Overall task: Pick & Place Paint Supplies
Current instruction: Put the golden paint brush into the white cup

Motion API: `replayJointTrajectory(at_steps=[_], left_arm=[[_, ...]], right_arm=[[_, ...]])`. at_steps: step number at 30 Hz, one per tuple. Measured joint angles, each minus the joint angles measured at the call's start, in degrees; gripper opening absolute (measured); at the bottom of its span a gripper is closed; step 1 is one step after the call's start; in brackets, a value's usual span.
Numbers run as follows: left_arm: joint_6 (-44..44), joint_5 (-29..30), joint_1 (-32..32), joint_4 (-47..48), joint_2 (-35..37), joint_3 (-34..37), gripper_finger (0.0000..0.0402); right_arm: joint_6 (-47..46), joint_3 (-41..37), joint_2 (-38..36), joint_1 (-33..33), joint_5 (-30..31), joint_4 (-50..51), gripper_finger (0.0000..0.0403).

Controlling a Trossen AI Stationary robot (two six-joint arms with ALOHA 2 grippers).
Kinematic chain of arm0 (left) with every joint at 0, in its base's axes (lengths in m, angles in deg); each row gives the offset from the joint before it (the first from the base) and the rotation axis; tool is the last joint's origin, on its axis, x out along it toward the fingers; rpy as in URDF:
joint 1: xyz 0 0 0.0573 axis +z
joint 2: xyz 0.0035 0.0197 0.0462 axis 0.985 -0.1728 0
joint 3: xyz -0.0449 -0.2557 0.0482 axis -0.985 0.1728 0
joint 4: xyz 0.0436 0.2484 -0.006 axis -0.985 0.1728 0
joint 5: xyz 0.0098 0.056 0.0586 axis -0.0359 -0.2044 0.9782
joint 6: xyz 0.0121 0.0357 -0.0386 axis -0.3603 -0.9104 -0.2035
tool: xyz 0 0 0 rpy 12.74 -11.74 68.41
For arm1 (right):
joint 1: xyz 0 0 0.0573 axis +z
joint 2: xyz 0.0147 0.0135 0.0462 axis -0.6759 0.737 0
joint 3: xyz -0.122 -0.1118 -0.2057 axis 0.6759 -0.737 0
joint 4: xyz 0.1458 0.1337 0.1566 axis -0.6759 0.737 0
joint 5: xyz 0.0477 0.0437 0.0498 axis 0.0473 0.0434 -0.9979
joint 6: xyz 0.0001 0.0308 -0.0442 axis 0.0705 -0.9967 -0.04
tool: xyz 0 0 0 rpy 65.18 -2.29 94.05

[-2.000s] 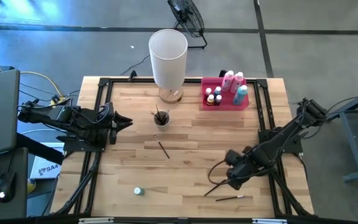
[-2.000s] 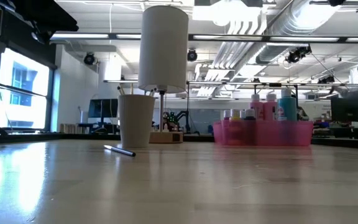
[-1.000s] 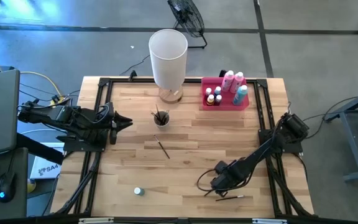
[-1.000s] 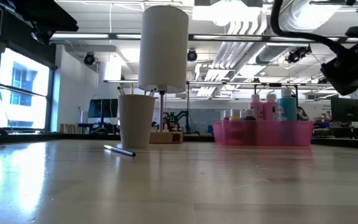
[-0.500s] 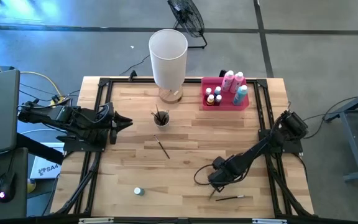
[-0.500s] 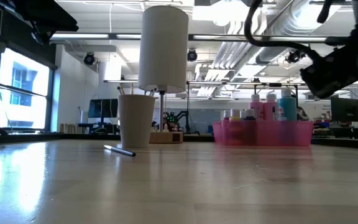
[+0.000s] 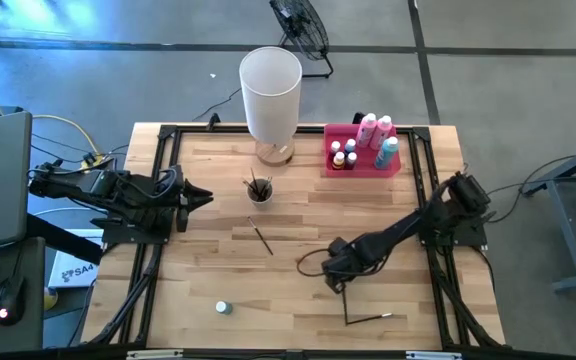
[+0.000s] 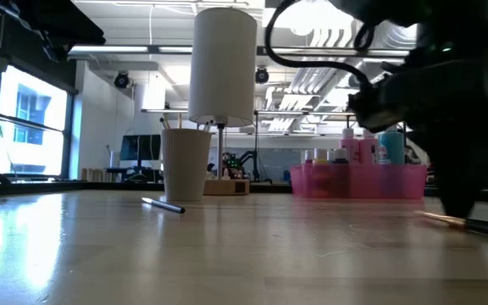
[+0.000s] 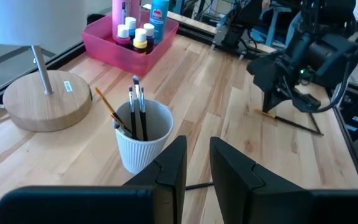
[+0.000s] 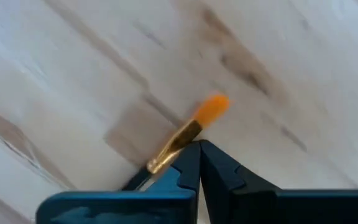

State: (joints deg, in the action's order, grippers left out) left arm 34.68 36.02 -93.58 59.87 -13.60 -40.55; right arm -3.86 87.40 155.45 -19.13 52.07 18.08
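My right gripper stands at the table's middle right, pointing down and shut on a thin paintbrush with orange bristles and a gold ferrule. My left gripper waits at the table's left edge, slightly open with nothing between its fingers. A white ribbed cup holds several brushes. One loose brush lies mid-table and another lies near the front edge. A tiny bottle stands front left. Paint bottles stand in the pink tray at the far right. My right gripper holds the brush's handle just behind the ferrule, coming from above with the fingers across it. The left finger hides the exact place of contact. The brush lies low and nearly level along the tabletop, handle trailing toward the near edge, bristles past the fingers.
A lamp with a tall white cylinder shade stands on a round wooden base at the far middle, beside the cup. A black frame runs along the table's left and right edges. Bare wood lies between the cup and my right gripper.
My right gripper has gone toward the table's left edge and slightly toward the far edge, staying shut. The brush has gone with it and turned about: its handle end, which pointed near-left, now trails toward the near edge. My left arm has kept still.
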Motion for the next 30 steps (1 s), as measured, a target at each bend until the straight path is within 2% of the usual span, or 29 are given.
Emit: replayJointTrajectory(at_steps=[4, 9, 15, 19, 22, 26, 30], left_arm=[[0.00, 0.02, -0.01, 0.65, -0.02, 0.00, 0.0070], [0.00, 0.01, 0.00, 0.63, -0.02, 0.00, 0.0070], [0.02, -0.78, 0.01, 0.58, 0.00, 0.00, 0.0070], [0.07, -1.07, -0.01, 0.58, 0.00, 0.00, 0.0070], [0.07, -1.09, 0.01, 0.54, 0.00, 0.00, 0.0070], [0.07, -1.09, 0.00, 0.48, 0.00, 0.00, 0.0070], [0.05, -1.09, 0.00, 0.45, -0.01, 0.00, 0.0070]], right_arm=[[2.07, 0.00, 0.02, -2.08, 2.03, -3.23, 0.0003], [1.23, 0.02, -0.35, -5.08, 1.15, -1.55, 0.0003], [1.05, 0.51, -0.46, -8.45, -5.51, -3.29, 0.0003], [1.51, 0.57, -0.64, -8.92, -9.10, -9.58, 0.0003], [2.66, 0.65, -1.11, -8.90, -14.42, -15.00, 0.0003], [2.00, 0.68, -1.11, -6.71, -22.46, -19.37, 0.0003], [-1.76, 0.68, -1.11, -2.84, -23.52, -20.05, 0.0003]])
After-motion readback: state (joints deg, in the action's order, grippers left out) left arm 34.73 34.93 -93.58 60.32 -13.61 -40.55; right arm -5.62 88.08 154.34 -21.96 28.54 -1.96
